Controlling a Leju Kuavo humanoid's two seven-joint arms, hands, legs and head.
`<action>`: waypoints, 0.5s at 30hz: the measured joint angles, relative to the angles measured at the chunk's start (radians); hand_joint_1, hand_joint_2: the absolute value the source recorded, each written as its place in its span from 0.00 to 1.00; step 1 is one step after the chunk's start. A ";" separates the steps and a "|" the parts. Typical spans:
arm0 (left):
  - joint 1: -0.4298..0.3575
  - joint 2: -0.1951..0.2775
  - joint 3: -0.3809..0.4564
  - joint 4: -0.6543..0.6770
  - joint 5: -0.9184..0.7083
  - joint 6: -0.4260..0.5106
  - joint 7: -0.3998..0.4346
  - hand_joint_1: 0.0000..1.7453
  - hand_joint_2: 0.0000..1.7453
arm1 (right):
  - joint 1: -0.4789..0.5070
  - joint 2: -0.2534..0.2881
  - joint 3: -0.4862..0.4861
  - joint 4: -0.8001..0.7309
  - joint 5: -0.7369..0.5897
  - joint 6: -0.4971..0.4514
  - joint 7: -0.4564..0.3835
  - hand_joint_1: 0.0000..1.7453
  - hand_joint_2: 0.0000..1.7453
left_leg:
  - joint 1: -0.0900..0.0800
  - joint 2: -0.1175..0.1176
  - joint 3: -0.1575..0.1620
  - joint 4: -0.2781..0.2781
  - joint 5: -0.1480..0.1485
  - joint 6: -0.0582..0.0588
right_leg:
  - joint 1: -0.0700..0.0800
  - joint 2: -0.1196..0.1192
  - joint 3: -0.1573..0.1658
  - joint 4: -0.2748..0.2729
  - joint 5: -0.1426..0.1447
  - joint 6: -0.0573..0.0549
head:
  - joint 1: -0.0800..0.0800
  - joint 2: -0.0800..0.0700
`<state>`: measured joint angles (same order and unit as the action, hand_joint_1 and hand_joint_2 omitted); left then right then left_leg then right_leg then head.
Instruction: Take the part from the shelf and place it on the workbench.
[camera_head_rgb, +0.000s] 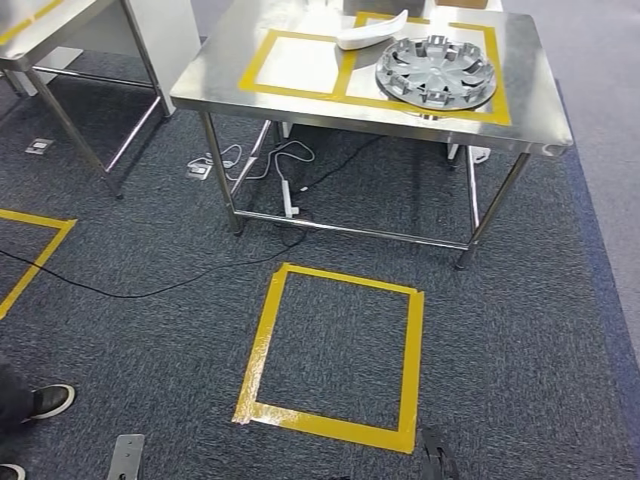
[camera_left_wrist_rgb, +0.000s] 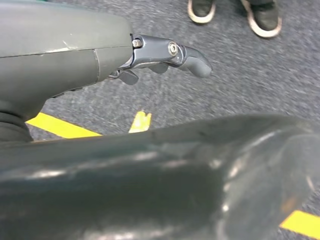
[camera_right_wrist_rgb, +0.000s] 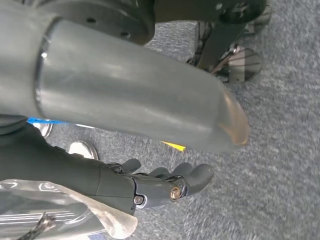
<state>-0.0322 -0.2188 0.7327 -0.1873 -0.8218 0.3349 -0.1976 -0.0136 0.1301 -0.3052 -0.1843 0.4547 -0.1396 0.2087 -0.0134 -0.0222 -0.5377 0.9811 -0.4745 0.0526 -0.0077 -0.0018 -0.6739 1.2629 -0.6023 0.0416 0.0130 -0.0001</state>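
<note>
Both hands, left hand (camera_left_wrist_rgb: 166, 55) and right hand (camera_right_wrist_rgb: 170, 185), are hanging with fingers loosely extended and holding nothing while we are viewing the hubcap part (camera_head_rgb: 435, 70) already lying on the workbench (camera_head_rgb: 226, 75), so we are judging placement complete.

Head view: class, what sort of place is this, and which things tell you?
Probably a workshop or robot test area: steel workbench marked with yellow tape, a wheel cover on it, and a taped square on the carpet.

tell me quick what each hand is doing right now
Left hand: empty, fingers loosely extended over the carpet.
Right hand: empty; fingers loosely open over the carpet.
</note>
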 joint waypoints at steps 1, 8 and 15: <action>0.000 0.000 0.000 0.000 0.000 0.000 0.000 0.00 0.00 | 0.000 0.000 0.000 0.000 0.000 0.000 0.000 0.00 0.00 | -0.002 -0.012 -0.007 0.003 0.004 0.000 | 0.001 0.005 0.034 -0.048 0.024 -0.006 | 0.000 0.000; 0.001 -0.005 0.002 0.000 -0.001 0.000 0.000 0.00 0.00 | -0.001 -0.003 0.000 0.001 0.000 0.000 0.000 0.00 0.00 | -0.001 -0.077 -0.043 0.018 0.029 -0.029 | 0.004 0.052 0.179 -0.293 0.096 -0.035 | -0.002 0.000; 0.001 -0.002 0.002 0.000 -0.002 0.000 0.000 0.00 0.00 | 0.003 -0.003 0.000 0.002 0.000 0.001 0.000 0.00 0.00 | 0.024 0.011 -0.148 0.288 -0.108 -0.075 | -0.005 -0.049 0.169 -0.301 0.111 -0.044 | -0.017 0.000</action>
<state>-0.0312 -0.2209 0.7352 -0.1869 -0.8235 0.3353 -0.1974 -0.0102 0.1266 -0.3056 -0.1819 0.4551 -0.1390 0.2087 0.0110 -0.0115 -0.6860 1.2690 -0.5822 -0.0223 -0.0124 -0.0505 -0.5053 0.9622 -0.4917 -0.0027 -0.0043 0.0000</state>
